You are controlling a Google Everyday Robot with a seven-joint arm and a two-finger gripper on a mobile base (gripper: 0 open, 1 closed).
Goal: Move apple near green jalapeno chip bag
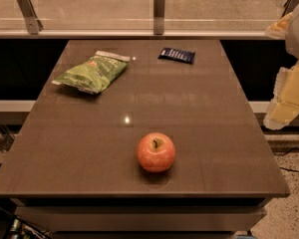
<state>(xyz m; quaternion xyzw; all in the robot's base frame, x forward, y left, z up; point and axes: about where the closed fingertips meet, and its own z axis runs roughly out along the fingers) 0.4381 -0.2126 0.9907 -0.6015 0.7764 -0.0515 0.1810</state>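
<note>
Near the front edge of the brown surface, roughly at its middle, the apple sits upright with its dark stem dimple facing up, touching nothing else. The green jalapeno chip bag lies flat and crinkled at the far left of the surface, well apart from the apple, with one white sealed end pointing toward the far edge. A small dark blue packet lies flat near the far edge, to the right of the bag and apart from it. The gripper hangs at the right border of the view, off past the right side of the surface and well away from the apple; it is partly cut off, and whether it is spread or closed does not show. It holds nothing that can be seen. Behind the surface runs a glass barrier with metal posts.
</note>
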